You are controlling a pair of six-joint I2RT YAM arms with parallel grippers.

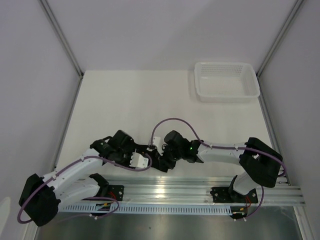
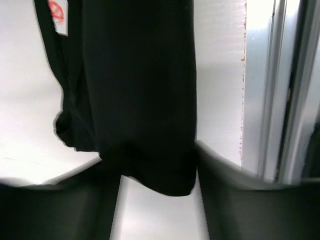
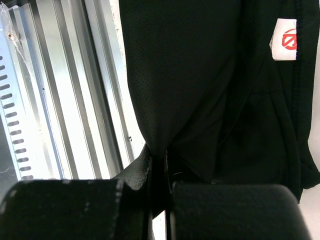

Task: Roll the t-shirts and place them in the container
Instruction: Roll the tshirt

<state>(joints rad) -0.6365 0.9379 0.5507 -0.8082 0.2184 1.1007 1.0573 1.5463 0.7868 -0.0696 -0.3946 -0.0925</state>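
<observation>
The black t-shirt (image 3: pixel 200 75) lies bunched in long folds close to the table's near edge, its white label with a red mark (image 3: pixel 284 39) at the upper right. My right gripper (image 3: pixel 162 165) is shut on a pinched fold of it. In the left wrist view the t-shirt (image 2: pixel 140 90) lies between the wide-apart fingers of my left gripper (image 2: pixel 160 200), which is open, and its lower end fills the gap at the tips. From above, the left gripper (image 1: pixel 151 159) and right gripper (image 1: pixel 166 159) meet at the front middle. The dark cloth is hard to tell from them there.
A white mesh basket (image 1: pixel 227 87) stands at the table's far right. The aluminium rail (image 1: pixel 200 192) carrying the arm bases runs along the near edge, right beside the shirt (image 3: pixel 65 100). White walls close in the table on three sides.
</observation>
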